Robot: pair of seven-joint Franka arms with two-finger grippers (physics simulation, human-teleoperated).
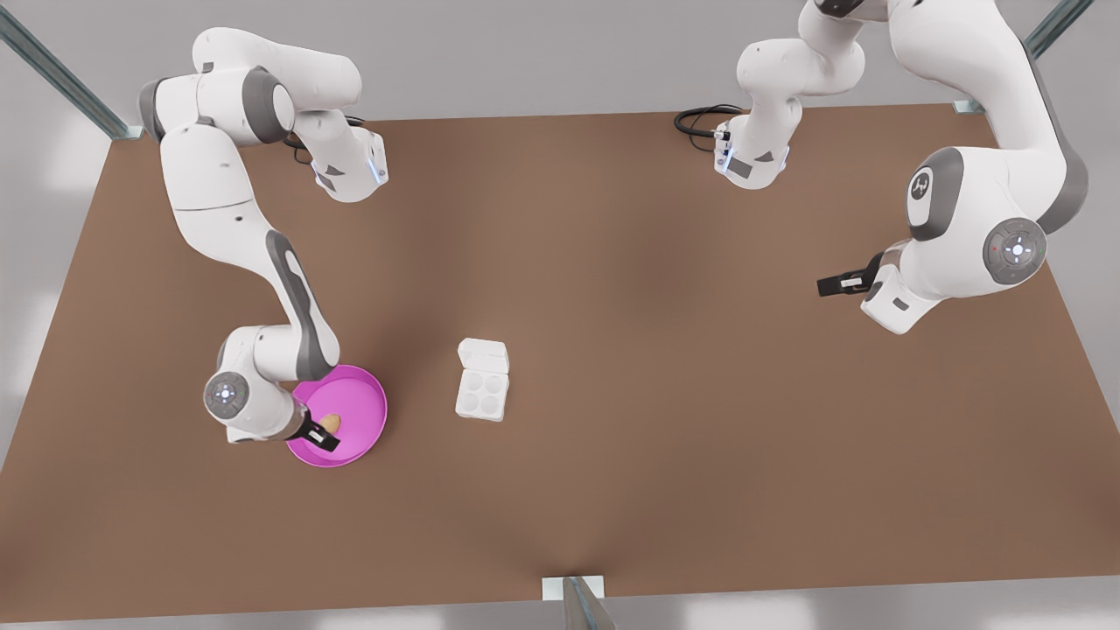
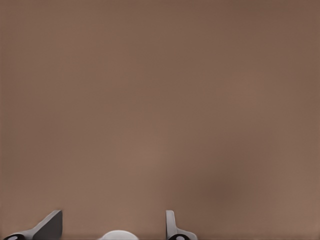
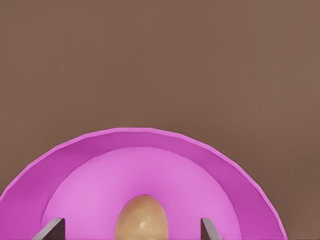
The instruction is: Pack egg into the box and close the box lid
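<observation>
A broad, matte brown table (image 1: 612, 350) fills the scene, its surface smooth and bare around the work, set in a pale grey room with metal struts (image 1: 61, 79) at the corners. 2 glossy white arms with grey joints reach over it.

The right arm (image 1: 262, 262), on the front view's left, bends down to a round pink plate (image 1: 363, 411), a shallow, smooth dish with a raised rim. The right gripper (image 1: 325, 429) sits low over the plate with its dark fingers (image 3: 50, 230) spread wide, one on either side of the egg (image 1: 331, 423) and apart from it. The egg (tan-brown, oval, faintly shiny) rests on the plate's floor between them.

The left arm (image 1: 989, 201), on the front view's right, waits well apart from the rest, its left gripper (image 1: 831, 285) poised over the table with fingers (image 2: 50, 226) parted and something white and rounded showing between them.

The box (image 1: 481, 392), a small white carton with 4 round cups in a 2x2 grid, stands near the plate toward the table's middle. Its lid (image 1: 483, 357), a plain rounded flap, lies open on the far side of the cups.
</observation>
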